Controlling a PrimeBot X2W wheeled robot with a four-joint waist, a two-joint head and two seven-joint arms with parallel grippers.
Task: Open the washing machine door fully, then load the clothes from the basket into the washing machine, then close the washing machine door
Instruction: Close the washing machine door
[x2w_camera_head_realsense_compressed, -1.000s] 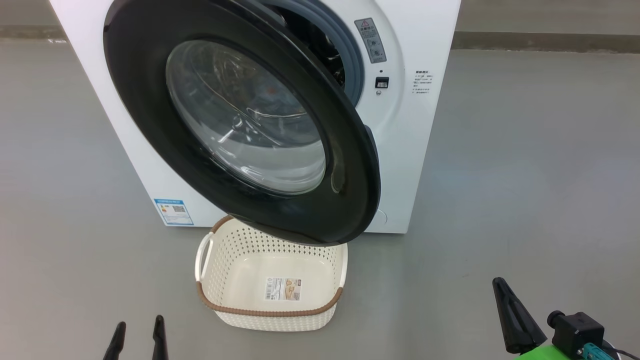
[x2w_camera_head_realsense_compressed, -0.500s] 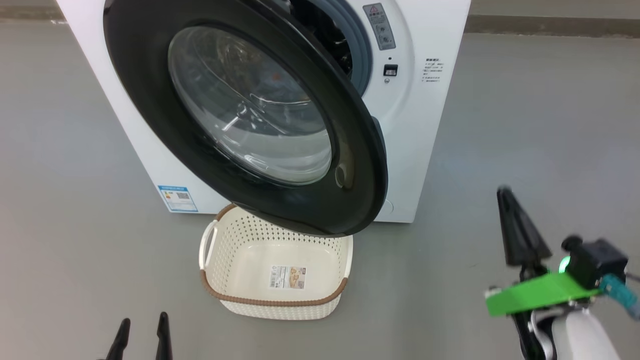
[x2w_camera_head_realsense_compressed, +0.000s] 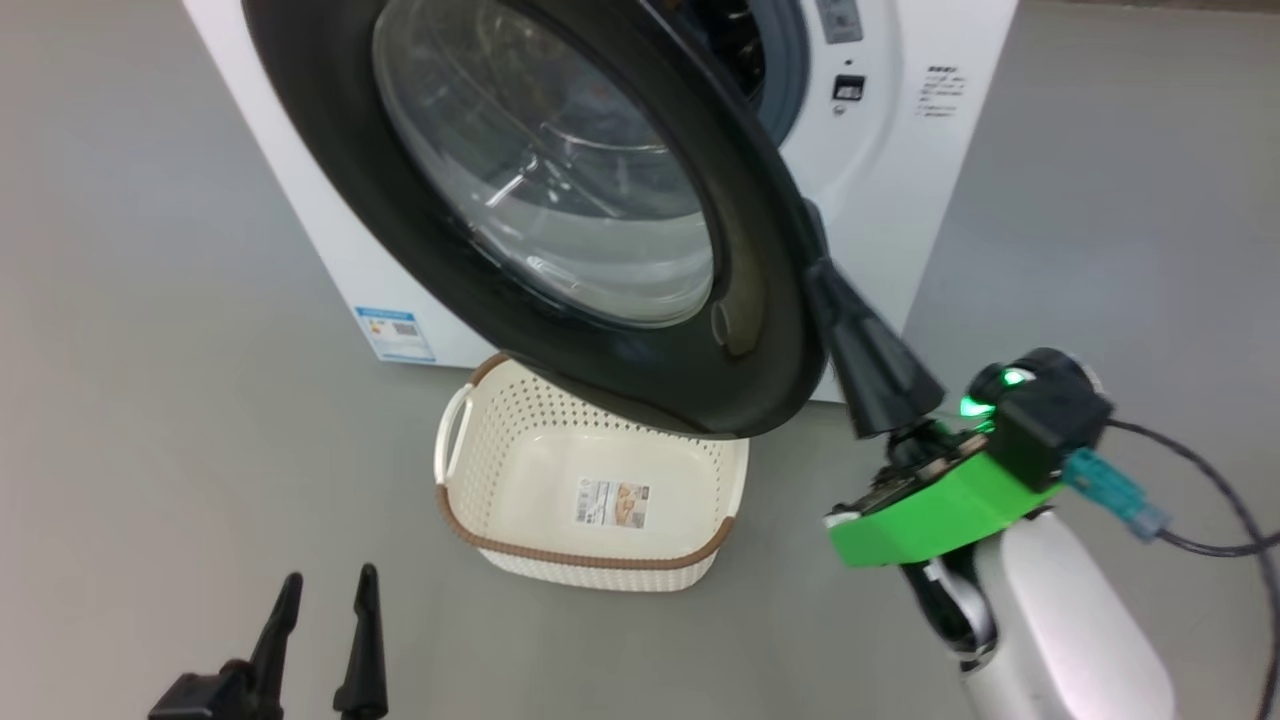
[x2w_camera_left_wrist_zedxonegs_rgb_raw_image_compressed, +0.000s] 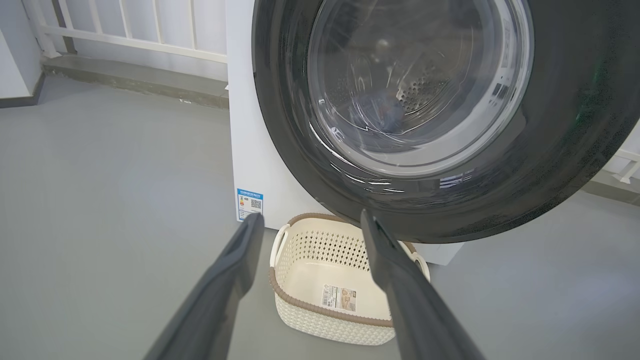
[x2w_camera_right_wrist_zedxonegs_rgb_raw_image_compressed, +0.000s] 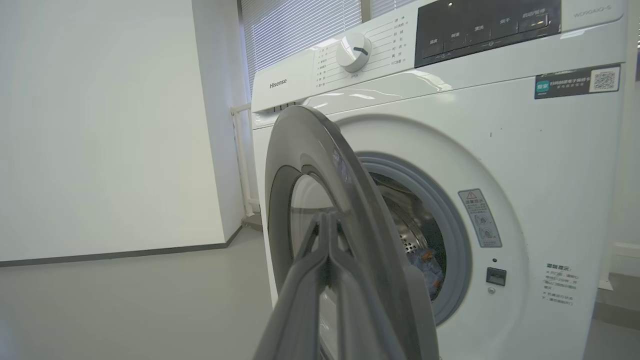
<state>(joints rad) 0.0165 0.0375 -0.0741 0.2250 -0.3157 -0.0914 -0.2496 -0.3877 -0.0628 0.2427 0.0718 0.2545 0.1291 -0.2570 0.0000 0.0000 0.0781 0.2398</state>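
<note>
- Washing machine door (x2w_camera_head_realsense_compressed: 545, 180) stands partly open, hinged on your left, its free edge swung out from the white washing machine (x2w_camera_head_realsense_compressed: 880, 180).
- Through the gap on the right wrist view you can see the grey gasket (x2w_camera_right_wrist_zedxonegs_rgb_raw_image_compressed: 452, 220) and the steel drum (x2w_camera_right_wrist_zedxonegs_rgb_raw_image_compressed: 407, 235).
- You will find the clothes (x2w_camera_right_wrist_zedxonegs_rgb_raw_image_compressed: 425, 272) inside that drum, a bit of blue fabric low in the opening.
- Your right gripper (x2w_camera_head_realsense_compressed: 818, 275) has its two dark fingers pressed together, pinching nothing.
- Its tips lie at the door's free edge; you cannot tell from these views whether they touch it.
- Your left gripper (x2w_camera_head_realsense_compressed: 330, 578) hangs low at your left with its fingers spread, holding nothing, well apart from the door.
- On the left wrist view the spread fingers (x2w_camera_left_wrist_zedxonegs_rgb_raw_image_compressed: 235, 270) frame the basket (x2w_camera_head_realsense_compressed: 600, 575).
- That basket stands upright on the grey floor (x2w_camera_head_realsense_compressed: 150, 350) just before the machine, its far end under the door's lower rim.
- Its bare cream bottom shows a label (x2w_camera_head_realsense_compressed: 612, 503).
- A blue sticker (x2w_camera_head_realsense_compressed: 395, 333) sits low on the machine's front, left of the basket.
</note>
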